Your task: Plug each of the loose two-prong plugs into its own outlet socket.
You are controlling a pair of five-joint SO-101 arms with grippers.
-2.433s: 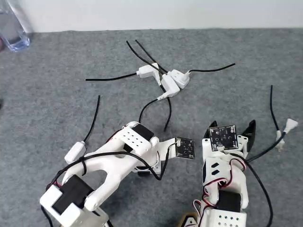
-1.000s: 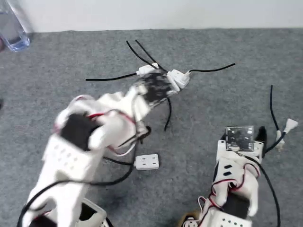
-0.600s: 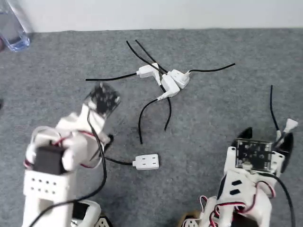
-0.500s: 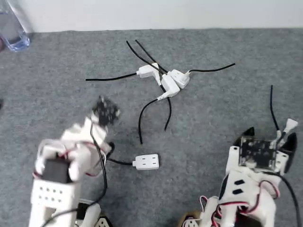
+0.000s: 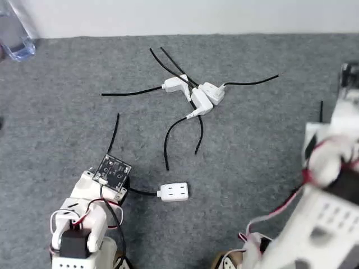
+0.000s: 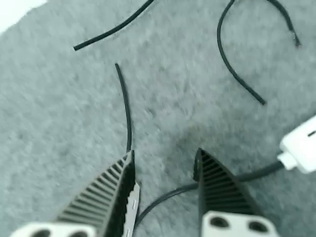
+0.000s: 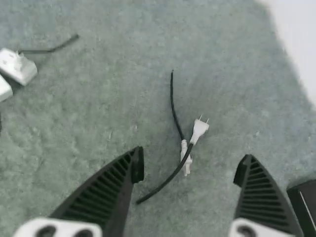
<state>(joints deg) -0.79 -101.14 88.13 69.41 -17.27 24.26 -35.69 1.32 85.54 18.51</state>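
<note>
Under the right gripper [image 7: 190, 164], jaws spread, lie what look like two plugs [image 7: 199, 130]; left gripper [image 6: 164, 159] also spread. Pickup seems in hand: lower, then pinch one.

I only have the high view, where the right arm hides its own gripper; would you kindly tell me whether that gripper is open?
Observer: Yes, the right gripper is open and holds nothing.
Operator: Thank you. What lies beneath it?
Observer: A white two-prong plug on a black cord, lying on the grey carpet, with a second plug beside it.
Operator: And the left gripper?
Observer: The left gripper is open too, one jaw either side of the black lead that runs to the white outlet socket.
</note>
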